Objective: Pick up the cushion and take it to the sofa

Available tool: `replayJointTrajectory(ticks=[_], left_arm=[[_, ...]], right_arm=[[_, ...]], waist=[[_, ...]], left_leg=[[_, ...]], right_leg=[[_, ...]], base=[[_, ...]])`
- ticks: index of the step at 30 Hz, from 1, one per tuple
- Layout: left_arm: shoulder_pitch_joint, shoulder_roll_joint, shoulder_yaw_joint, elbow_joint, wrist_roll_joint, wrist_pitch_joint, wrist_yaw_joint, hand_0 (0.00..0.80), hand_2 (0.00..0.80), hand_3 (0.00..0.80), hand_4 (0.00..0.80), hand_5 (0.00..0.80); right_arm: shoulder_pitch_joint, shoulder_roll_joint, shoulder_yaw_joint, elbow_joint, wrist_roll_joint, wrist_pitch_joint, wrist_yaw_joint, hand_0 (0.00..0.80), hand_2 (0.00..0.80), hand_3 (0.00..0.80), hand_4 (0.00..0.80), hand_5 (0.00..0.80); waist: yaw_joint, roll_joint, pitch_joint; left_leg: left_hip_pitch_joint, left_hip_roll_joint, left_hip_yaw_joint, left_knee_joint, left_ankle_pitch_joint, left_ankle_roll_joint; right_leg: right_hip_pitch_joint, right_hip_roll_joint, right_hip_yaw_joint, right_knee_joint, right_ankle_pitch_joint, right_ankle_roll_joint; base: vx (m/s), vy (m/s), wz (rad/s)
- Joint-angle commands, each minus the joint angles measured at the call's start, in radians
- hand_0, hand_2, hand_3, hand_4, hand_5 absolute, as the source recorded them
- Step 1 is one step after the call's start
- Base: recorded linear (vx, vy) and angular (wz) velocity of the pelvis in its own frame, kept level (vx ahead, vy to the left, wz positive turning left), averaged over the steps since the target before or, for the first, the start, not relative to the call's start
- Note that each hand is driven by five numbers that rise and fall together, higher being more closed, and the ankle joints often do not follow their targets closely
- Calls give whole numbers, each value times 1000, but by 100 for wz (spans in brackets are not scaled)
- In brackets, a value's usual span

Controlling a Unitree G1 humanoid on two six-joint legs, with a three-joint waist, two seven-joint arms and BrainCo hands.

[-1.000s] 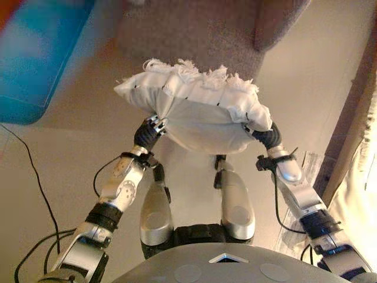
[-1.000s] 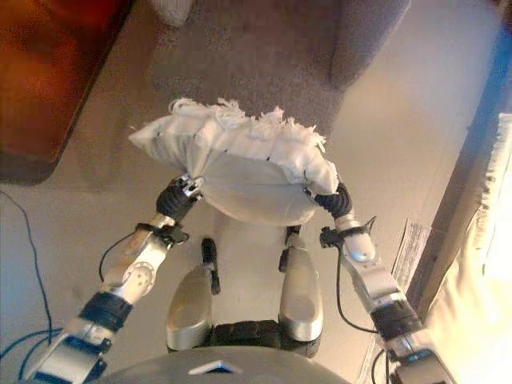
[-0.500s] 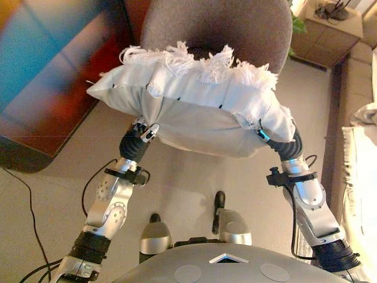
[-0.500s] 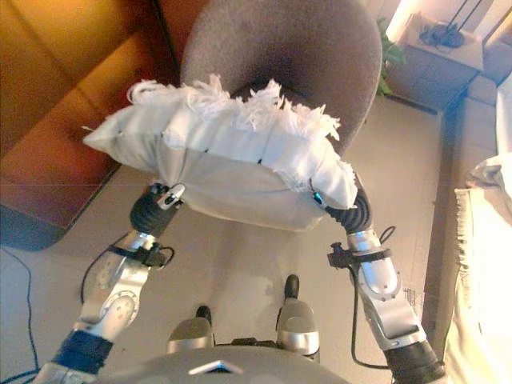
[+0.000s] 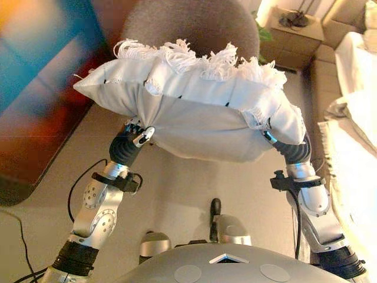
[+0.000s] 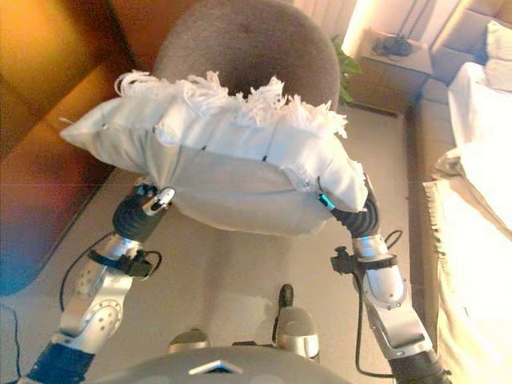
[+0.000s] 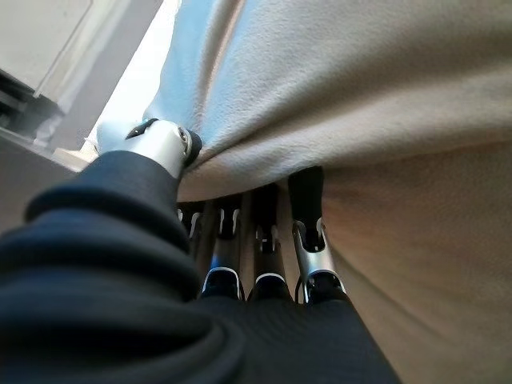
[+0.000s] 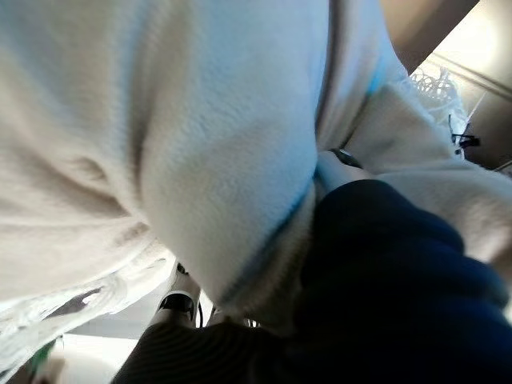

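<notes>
I hold a white cushion (image 5: 194, 112) with a fringed far edge in front of me, well above the floor, one hand at each end. My left hand (image 5: 134, 134) is under its left end; in the left wrist view its fingers (image 7: 308, 240) lie straight under the cushion (image 7: 360, 96) and its thumb (image 7: 160, 148) presses the cloth against them. My right hand (image 5: 291, 150) is under the right end, and in the right wrist view the cushion (image 8: 160, 144) covers it. A bed (image 5: 353, 112), under a cream throw, is at the right.
A round grey-brown chair (image 5: 194, 26) stands just beyond the cushion. A low side table (image 5: 294, 29) with cables on it is at the far right by a plant. Dark reddish wooden furniture (image 6: 48, 104) fills the left. Pale floor lies below the cushion.
The cushion has come up higher in both hands. The camera has tilted up and turned, so the chair's back, the side table and more of the bed now show.
</notes>
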Motion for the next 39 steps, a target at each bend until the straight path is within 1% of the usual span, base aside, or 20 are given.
replayJointTrajectory(ticks=[1,2,4,5,6,7,12,13,15,16,18,22,26,27,31,32,33,36,37,39], left_arm=[[-86,-5,7,-185,-88,-110,9,800,800,800,800,800],[-89,-7,4,-184,-85,-114,11,800,800,800,800,800],[-91,-22,-1,-182,-68,-124,25,800,800,800,800,800],[-91,-22,-1,-182,-68,-124,25,800,800,800,800,800],[-78,-46,0,-186,-52,-119,55,800,800,800,800,800],[-76,-55,-4,-185,-43,-117,54,800,800,800,800,800],[-90,-67,-11,-171,-35,-105,34,800,800,800,800,800],[-98,-67,-22,-156,-32,-123,49,800,800,800,800,800],[-99,-67,-22,-156,-32,-123,49,800,800,800,800,800],[-115,-74,-36,-146,-28,-145,84,800,800,800,800,800],[-120,-86,-39,-145,-42,-134,100,800,800,800,800,800],[-113,-97,-52,-139,-45,-131,93,800,800,800,800,800],[-110,-97,-67,-129,-53,-148,80,800,800,800,800,800],[-135,-82,-86,-117,-51,-176,88,800,800,800,800,800],[-151,-61,-83,-119,-50,-166,107,800,800,800,800,800],[-150,-60,-83,-120,-51,-166,107,800,800,800,800,800],[-137,-53,-85,-127,-16,-182,109,800,800,800,800,800],[-133,-52,-89,-128,-12,-183,114,800,800,800,800,800],[-161,-51,-105,-102,-9,-146,107,800,800,800,800,800],[-170,-46,-102,-99,-16,-137,90,800,800,800,800,800]], right_arm=[[-102,-83,-59,-138,74,-49,-63,800,800,800,800,800],[-102,-87,-61,-137,76,-50,-62,800,800,800,800,800],[-89,-90,-69,-135,81,-60,-43,800,800,800,800,800],[-89,-89,-69,-135,81,-60,-43,800,800,800,800,800],[-74,-90,-68,-136,93,-65,-18,800,800,800,800,800],[-69,-81,-63,-135,86,-66,-20,800,800,800,800,800],[-99,-52,-29,-107,59,-53,-77,800,800,800,800,800],[-132,-48,7,-92,46,-42,-99,800,800,800,800,800],[-132,-47,7,-91,46,-42,-99,800,800,800,800,800],[-182,-46,62,-68,20,-34,-112,800,800,800,800,800],[-186,-41,73,-60,15,-36,-104,800,800,800,800,800],[-167,-44,64,-62,32,-45,-84,800,800,800,800,800],[-142,-39,41,-71,33,-51,-68,800,800,800,800,800],[-162,-44,50,-63,26,-48,-90,800,800,800,800,800],[-157,-3,42,-68,28,-7,-99,800,800,800,800,800],[-156,-3,42,-68,28,-7,-99,800,800,800,800,800],[-137,14,41,-81,3,-7,-94,800,800,800,800,800],[-133,17,41,-83,-2,-5,-98,800,800,800,800,800],[-147,46,76,-61,-29,-13,-157,800,800,800,800,800],[-153,56,81,-45,-38,-18,-161,800,800,800,800,800]], waist=[[-8,-16,-26],[-8,-21,-28],[3,-36,-25],[2,-37,-27],[29,-36,-22],[35,-38,-22],[73,-44,0],[98,-25,13],[100,-26,15],[151,6,41],[171,6,48],[186,10,55],[189,5,52],[194,2,38],[214,-46,-9],[215,-46,-11],[221,-68,-37],[224,-67,-49],[217,-79,-83],[203,-67,-91]], left_leg=[[-103,-11,-67,288,-89,128],[-117,-17,-75,312,-84,132],[-171,-85,-158,434,-111,169],[-173,-86,-158,434,-110,169],[-205,-223,-251,507,-146,212],[-237,-245,-258,531,-141,217],[-294,-247,-263,461,-124,214],[-299,-221,-277,283,-33,173],[-294,-222,-276,278,-30,173],[-411,-166,-314,27,214,106],[-487,-169,-322,-44,242,96],[-560,-143,-284,-69,232,87],[-580,-126,-230,-48,225,88],[-566,-126,-198,-20,221,96],[-562,-200,-190,142,173,170],[-564,-199,-190,145,171,170],[-548,-235,-192,175,130,211],[-552,-233,-192,178,125,215],[-465,-274,-232,131,97,242],[-423,-289,-249,110,91,248]], right_leg=[[53,-41,21,113,-150,24],[50,-40,24,111,-147,18],[56,-28,50,107,-146,-1],[54,-29,50,107,-146,-1],[74,2,85,102,-158,-12],[77,10,92,103,-164,-17],[105,41,99,116,-201,-20],[130,83,104,129,-235,-20],[132,82,105,129,-235,-20],[225,172,179,141,-320,-46],[277,185,221,159,-365,-57],[304,182,227,242,-433,-60],[333,152,181,303,-452,-34],[346,132,148,343,-428,-3],[372,92,113,444,-289,62],[370,92,114,443,-289,62],[348,91,133,537,-191,93],[332,98,142,549,-169,97],[208,100,135,566,-99,101],[133,68,100,524,-117,94]], base=[[105,-261,-51],[144,-286,-62],[107,-191,-55],[208,-231,-51],[243,-239,-51],[314,-298,-71],[185,-85,-80],[210,-14,5],[352,-5,6],[508,1,-2],[740,31,-20],[644,96,-56],[640,153,-18],[699,204,3],[701,170,-10],[703,104,-24],[514,57,-32],[447,23,9],[921,1,19],[798,-3,49]])
